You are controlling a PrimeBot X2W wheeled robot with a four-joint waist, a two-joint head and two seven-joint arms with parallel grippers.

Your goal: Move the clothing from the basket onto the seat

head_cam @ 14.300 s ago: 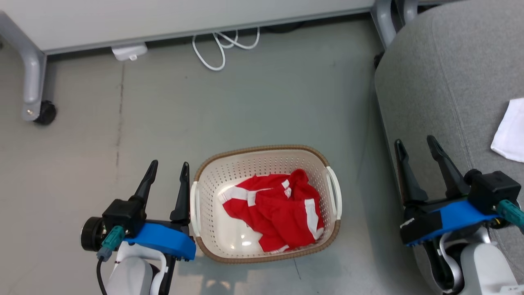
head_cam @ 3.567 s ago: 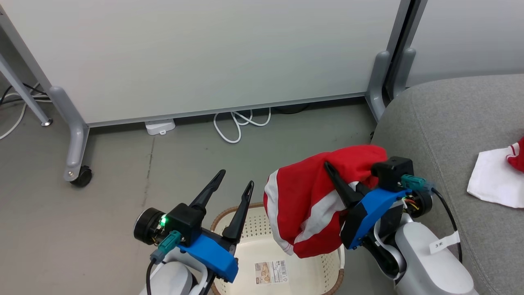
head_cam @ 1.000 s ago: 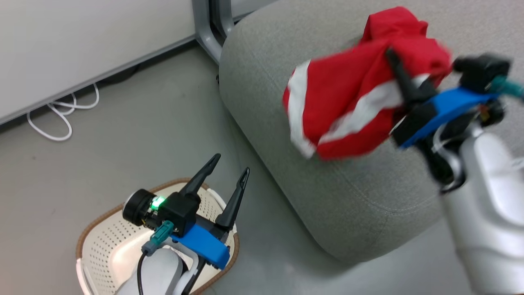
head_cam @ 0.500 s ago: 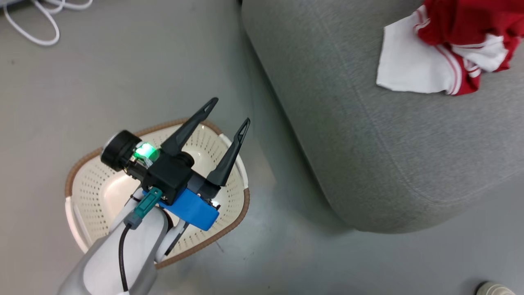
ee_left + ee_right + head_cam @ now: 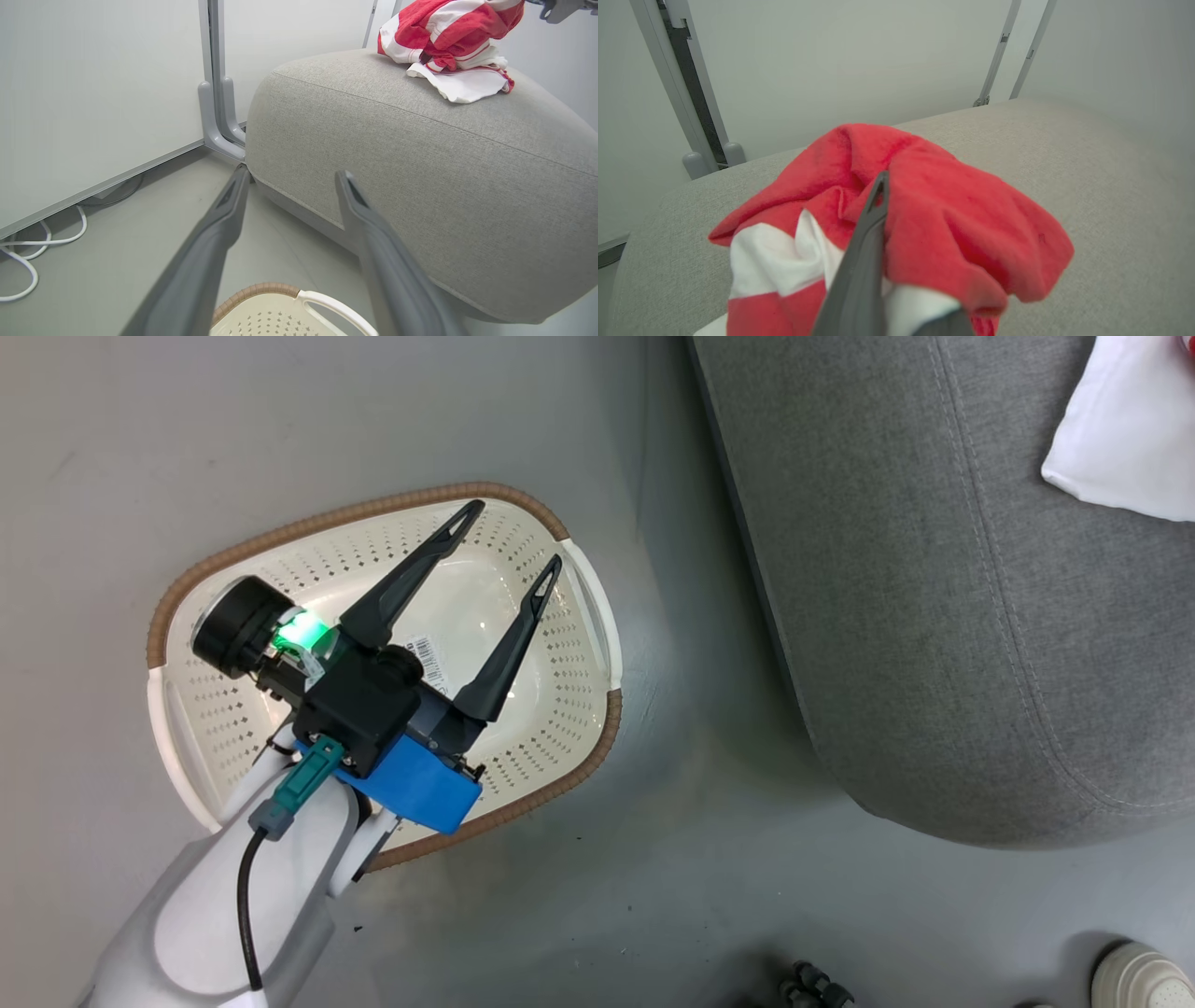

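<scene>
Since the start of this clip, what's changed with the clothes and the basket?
The red garment left the basket: the right gripper shut on it, lifted it and carried it rightward over the sofa, where it holds it now. The basket is empty apart from its label. The left gripper stayed open and empty by the basket; the white cloth stayed on the sofa.

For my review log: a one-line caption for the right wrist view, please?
Right hand shut on a red-and-white garment over the grey seat.
</scene>
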